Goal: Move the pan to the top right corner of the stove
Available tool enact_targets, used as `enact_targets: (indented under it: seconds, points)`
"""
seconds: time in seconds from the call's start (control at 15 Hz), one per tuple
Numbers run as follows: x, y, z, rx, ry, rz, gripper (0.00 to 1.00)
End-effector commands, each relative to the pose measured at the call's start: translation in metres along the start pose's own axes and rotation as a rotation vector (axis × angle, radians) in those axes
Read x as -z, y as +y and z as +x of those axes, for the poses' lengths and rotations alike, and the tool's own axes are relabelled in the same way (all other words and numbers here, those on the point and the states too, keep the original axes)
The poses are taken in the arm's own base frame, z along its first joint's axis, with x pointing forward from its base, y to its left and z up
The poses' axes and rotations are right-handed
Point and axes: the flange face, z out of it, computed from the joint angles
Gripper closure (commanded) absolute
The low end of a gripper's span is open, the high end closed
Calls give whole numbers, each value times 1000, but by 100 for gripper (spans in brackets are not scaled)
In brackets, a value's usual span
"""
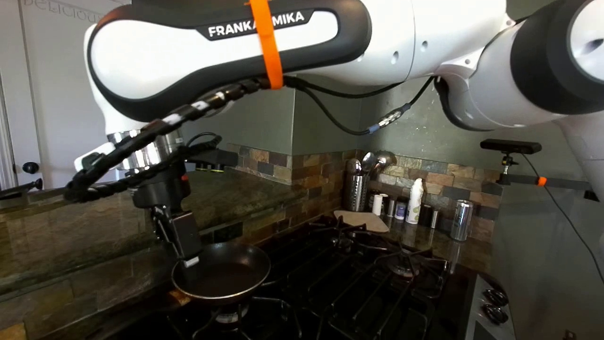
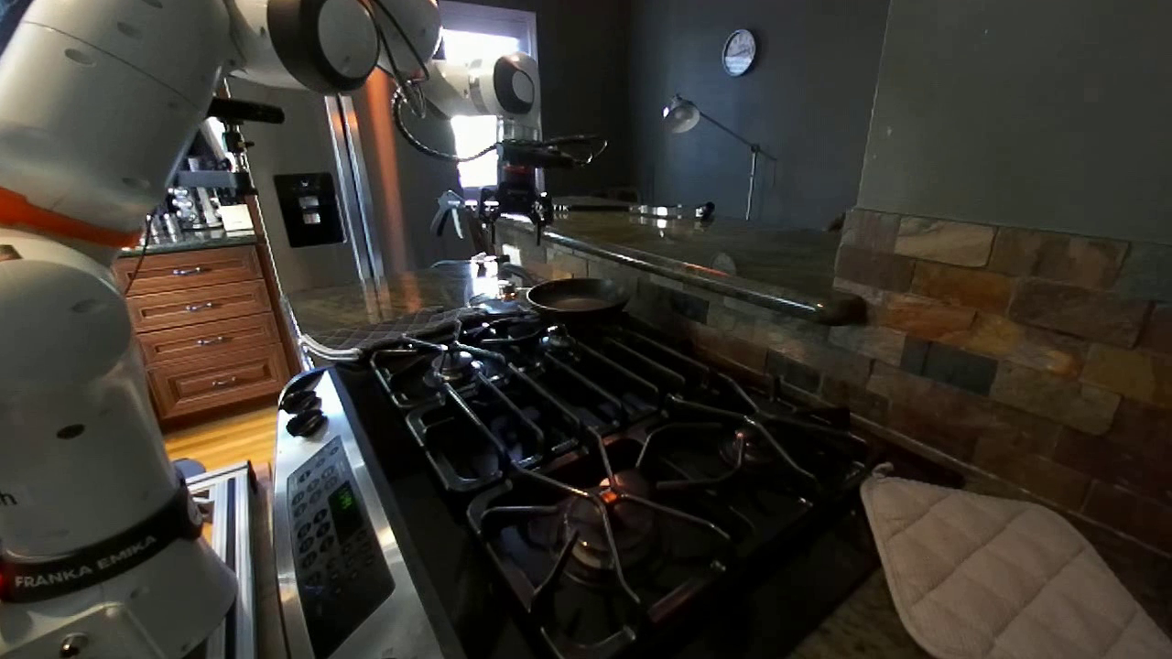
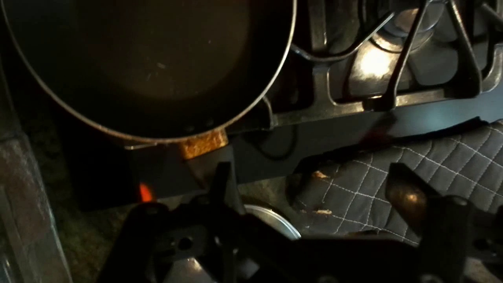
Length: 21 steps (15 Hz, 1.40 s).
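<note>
The pan (image 1: 224,275) sat at one end of the stove (image 2: 568,412). Higher, near that end, hung the gripper (image 3: 311,171), its fingers (image 3: 409,201) spread.

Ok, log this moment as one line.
gripper: open, empty, apart from pan; pan: on stove, back-left corner seen from controls; handle: not gripped; move: not done

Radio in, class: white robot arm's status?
Black two-fingered gripper open. Round, dark, metal-rimmed frying pan on black gas stove. Black barred grates might snag it.
</note>
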Motion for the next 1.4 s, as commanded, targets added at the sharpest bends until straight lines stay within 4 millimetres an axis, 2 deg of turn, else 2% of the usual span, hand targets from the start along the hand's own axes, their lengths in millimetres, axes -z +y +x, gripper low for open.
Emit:
enact_targets:
  seconds: [0.0, 0.33, 0.6, 1.0, 1.33]
  points:
    - [1, -31, -45, -192, -40, 13, 0]
    - [7, -66, -87, -380, -73, -16, 0]
    - [16, -90, -112, -430, -79, -118, 0]
    - [27, -110, -129, -409, -58, -352, 0]
    - [28, -112, -135, -428, 125, -454, 0]
